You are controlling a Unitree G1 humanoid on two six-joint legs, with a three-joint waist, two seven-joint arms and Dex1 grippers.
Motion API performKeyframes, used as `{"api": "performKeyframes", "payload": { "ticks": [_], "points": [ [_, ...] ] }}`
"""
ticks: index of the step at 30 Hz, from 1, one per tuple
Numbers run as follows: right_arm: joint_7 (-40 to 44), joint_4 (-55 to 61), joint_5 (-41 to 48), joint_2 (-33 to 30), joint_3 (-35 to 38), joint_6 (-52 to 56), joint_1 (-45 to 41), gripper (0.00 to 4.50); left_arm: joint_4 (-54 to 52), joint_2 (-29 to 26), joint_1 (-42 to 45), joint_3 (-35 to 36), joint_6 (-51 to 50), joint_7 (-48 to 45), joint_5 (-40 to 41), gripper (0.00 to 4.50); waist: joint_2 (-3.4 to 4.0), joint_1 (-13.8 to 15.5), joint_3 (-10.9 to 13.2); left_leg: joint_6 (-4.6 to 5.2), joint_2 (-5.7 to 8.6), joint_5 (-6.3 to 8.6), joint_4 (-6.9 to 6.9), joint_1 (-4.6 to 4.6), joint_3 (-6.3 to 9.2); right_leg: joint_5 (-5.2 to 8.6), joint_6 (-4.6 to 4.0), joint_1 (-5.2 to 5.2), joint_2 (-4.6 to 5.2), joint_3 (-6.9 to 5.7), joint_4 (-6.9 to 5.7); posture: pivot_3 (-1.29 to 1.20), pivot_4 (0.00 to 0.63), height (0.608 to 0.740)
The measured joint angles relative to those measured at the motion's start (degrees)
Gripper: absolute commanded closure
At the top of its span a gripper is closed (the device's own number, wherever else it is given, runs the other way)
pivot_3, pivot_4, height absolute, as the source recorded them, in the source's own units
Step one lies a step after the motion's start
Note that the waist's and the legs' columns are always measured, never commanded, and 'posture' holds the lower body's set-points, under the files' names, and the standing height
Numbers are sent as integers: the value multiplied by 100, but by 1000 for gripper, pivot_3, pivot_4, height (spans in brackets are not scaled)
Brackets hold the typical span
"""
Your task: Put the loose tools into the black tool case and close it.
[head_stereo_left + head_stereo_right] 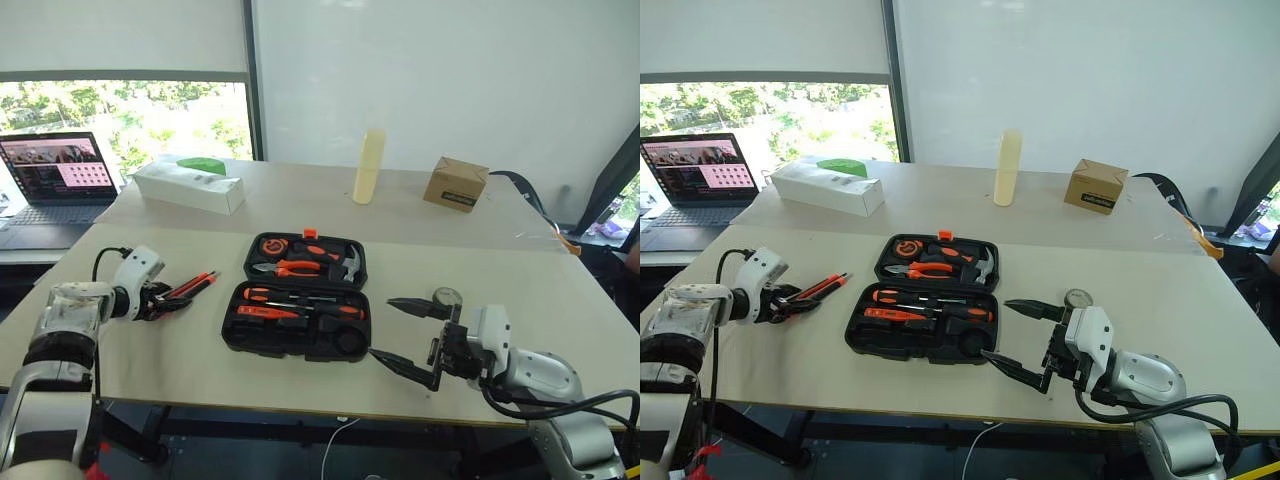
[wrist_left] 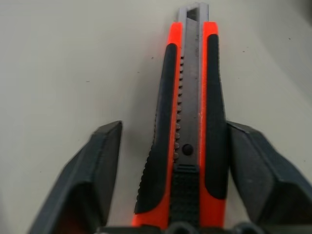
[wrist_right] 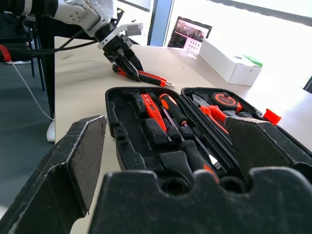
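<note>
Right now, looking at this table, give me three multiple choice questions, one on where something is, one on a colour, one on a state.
1. Where does the utility knife lie?
A. inside the tool case
B. on the table left of the tool case
C. on the laptop

2. What colour is the latch on the tool case?
A. orange
B. blue
C. white

3. How does the tool case stand?
A. shut
B. open, tools in its slots
C. open and bare

Answers: 1 B, it lies on the table between the left end effector's fingers. 2 A, an orange tab sits at the far rim. 3 B, both halves lie flat with tools inside.
</note>
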State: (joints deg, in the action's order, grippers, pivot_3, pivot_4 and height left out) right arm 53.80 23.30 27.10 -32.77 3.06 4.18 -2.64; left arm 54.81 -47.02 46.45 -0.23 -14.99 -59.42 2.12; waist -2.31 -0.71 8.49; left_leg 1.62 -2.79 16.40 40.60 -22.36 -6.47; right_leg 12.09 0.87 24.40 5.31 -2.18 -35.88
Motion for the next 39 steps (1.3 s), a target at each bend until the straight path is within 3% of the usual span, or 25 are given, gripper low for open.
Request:
{"api": "performKeyframes", "payload": {
  "ticks": [1,4,8,12,15,24,39],
  "points": [
    [-16,11,0,-1,1,0,41,0,69,7,31,36,61,-156,38,2766,0,3,0,0,0,0,0,1,0,0,0,0,1,0,-1,0,150,740],
    [-29,35,-1,-24,16,0,190,0,-58,130,10,304,553,-1109,545,2803,-10,29,8,-2,-2,-1,7,-20,3,0,-1,17,2,-5,-6,0,150,740],
    [-38,148,0,-73,37,0,216,0,-914,158,4,390,1143,-2381,1060,2803,-12,74,8,-2,4,-1,24,-53,2,-2,0,49,7,0,-15,0,150,740],
    [-38,172,3,-144,112,0,315,0,-2147,323,-227,-53,1531,-3011,1075,2803,-11,120,9,0,5,-1,25,-54,2,-3,0,47,6,2,-13,0,150,740],
    [-41,179,2,-144,112,0,314,0,-2662,454,-401,-544,1642,-3119,844,2803,-11,134,9,0,5,-1,27,-53,3,-3,1,47,3,3,-15,0,150,740],
    [-135,192,-2,-139,96,0,293,0,-2682,1070,-442,-1340,2340,-2696,117,2803,-11,126,9,2,4,-1,27,-53,8,-3,1,48,-1,6,-16,0,150,740],
    [-204,200,-49,-119,91,-3,294,0,-2215,975,-141,-1598,2954,-2812,-245,2803,-8,96,7,7,-1,3,20,1,18,0,-1,-3,-3,6,-14,0,150,740]
  ]
}}
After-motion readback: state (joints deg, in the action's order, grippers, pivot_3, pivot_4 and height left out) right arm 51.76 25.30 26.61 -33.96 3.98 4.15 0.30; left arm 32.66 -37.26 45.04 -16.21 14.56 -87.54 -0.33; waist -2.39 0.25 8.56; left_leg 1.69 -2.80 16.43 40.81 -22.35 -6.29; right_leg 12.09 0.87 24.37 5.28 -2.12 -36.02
